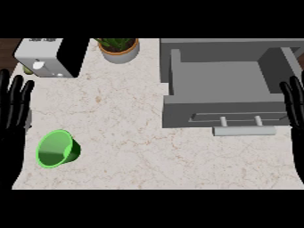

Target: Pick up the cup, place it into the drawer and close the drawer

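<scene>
The counter (147,133) is a pale marbled surface. The cup (57,149), green, sits at the near left of it. It looks tilted rather than upright, with its open mouth showing toward the left and its base pointing right. The left hand (6,111) shows at the left edge, resting there with the fingers straight, spread and pointing to the far side. It holds nothing. The cup lies just to the right of this hand, level with the palm and nearer than the fingertips. A narrow strip of counter appears to separate the two, and no contact is seen. The right hand (302,111) shows at the right edge in the same posture, with fingers straight, spread and empty. It is well apart from the cup, with the whole width of the counter between them. The drawer (220,80), grey, occupies the far right of the counter and stands pulled open toward the near side. Its flat grey floor is visible. A pale bar handle (245,130) runs across the drawer front on its near side. The right hand's fingers lie just beside the drawer's right wall. At the far left stands a white and black appliance (49,55). To its right is a potted plant (119,48) in a light grey pot with an orange rim. Both stand well apart from the cup, on its far side.
</scene>
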### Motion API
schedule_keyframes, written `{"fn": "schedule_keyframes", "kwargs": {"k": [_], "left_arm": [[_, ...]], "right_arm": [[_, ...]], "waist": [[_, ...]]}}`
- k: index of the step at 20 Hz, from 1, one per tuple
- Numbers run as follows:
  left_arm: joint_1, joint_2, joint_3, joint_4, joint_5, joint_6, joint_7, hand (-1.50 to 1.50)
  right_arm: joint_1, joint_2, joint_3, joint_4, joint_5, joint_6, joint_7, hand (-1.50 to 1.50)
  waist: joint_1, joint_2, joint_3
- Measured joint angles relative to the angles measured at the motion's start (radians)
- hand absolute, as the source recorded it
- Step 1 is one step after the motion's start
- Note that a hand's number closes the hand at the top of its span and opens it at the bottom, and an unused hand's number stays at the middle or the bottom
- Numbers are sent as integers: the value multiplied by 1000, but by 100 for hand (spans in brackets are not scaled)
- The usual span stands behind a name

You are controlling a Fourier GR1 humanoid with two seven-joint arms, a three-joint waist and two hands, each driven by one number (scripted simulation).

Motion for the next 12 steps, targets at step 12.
{"fn": "schedule_keyframes", "kwargs": {"k": [12], "left_arm": [[83, -54, 40, 2, 51, 79, 16, -150]], "right_arm": [[-27, 24, 45, 26, -84, 49, 67, -150]], "waist": [[21, -27, -2]]}}
